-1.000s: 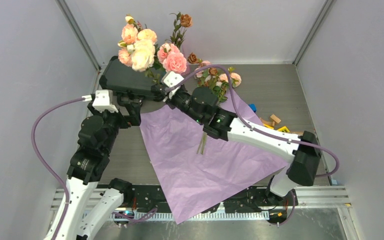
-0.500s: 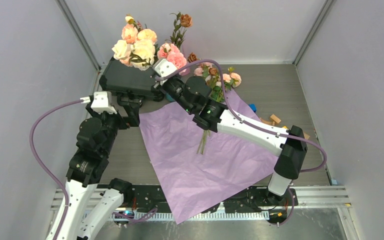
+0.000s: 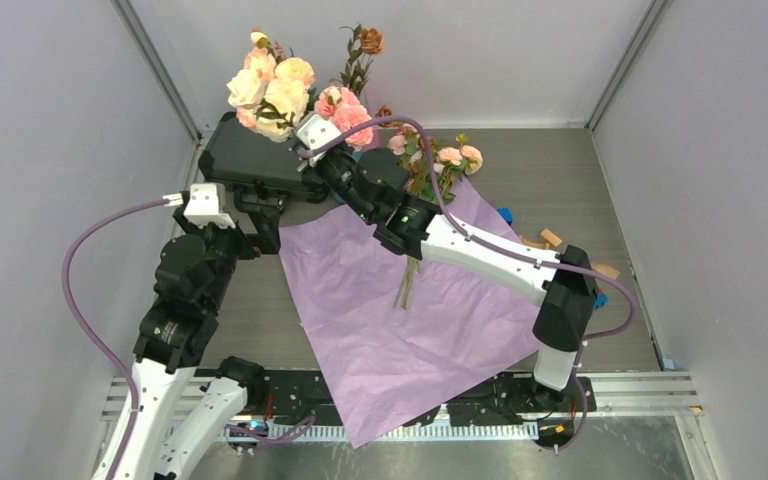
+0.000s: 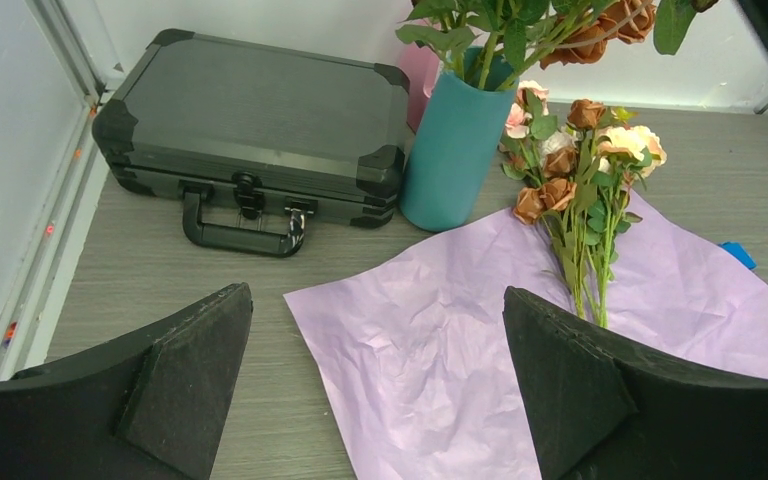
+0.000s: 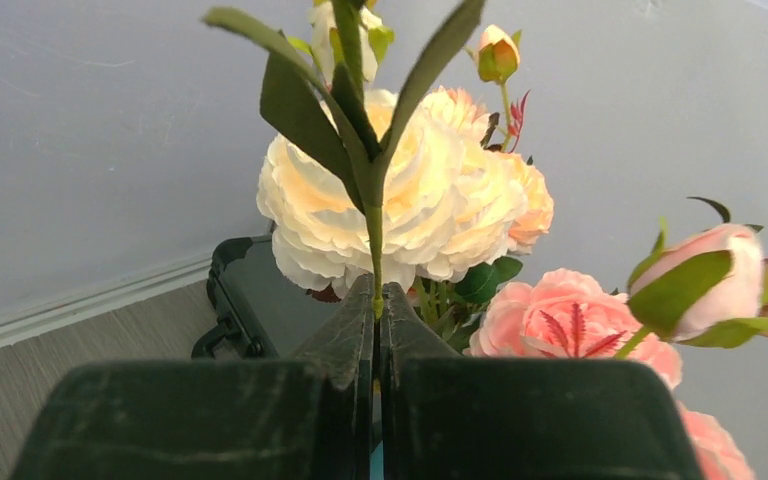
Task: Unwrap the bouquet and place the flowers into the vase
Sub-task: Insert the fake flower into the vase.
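My right gripper (image 5: 377, 300) is pressed together on a thin green leafy stem (image 5: 372, 235) that rises straight up from between the fingers. The stem's flower head is out of the wrist view. Just behind the stem crowd big cream and peach-orange fabric roses (image 5: 430, 200), and a sliver of teal shows directly below the fingers.

My left gripper (image 4: 375, 300) is well above the grey wood-grain tabletop (image 4: 160, 270), spread wide and holding nothing. Ahead of it and slightly right stands the tall teal-blue cylindrical vase (image 4: 452, 150), with leafy stems in it, just beside the right corner of a black hard-shell carrying case (image 4: 250, 110). Further right, the bunch of small pink, cream and rust-brown roses (image 4: 580, 200) lies on the flat crinkled lilac wrapping paper (image 4: 440, 340). Its heads are near the vase and its stems point back toward me.
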### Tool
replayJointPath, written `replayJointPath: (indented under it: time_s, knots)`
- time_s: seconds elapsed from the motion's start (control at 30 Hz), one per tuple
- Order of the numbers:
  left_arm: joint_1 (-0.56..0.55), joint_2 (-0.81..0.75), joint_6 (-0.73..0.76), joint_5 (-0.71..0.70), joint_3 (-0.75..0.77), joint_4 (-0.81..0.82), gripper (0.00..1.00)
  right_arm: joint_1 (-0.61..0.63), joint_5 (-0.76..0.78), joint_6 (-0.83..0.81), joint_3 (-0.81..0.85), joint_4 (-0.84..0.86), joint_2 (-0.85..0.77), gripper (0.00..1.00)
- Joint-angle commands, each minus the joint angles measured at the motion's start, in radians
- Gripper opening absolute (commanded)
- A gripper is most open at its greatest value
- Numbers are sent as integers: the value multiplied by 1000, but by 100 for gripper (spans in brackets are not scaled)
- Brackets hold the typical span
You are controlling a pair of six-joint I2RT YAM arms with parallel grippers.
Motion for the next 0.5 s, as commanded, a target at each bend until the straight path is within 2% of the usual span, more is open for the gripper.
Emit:
replayJointPath:
  time_s: [0.0, 0.47]
  knots:
    - [7, -2, 8, 16, -1, 26, 100, -23, 3, 29, 42, 58, 16, 0]
    - [7, -3, 11, 27, -3, 28, 100, -100, 6, 120, 17, 156, 81, 0]
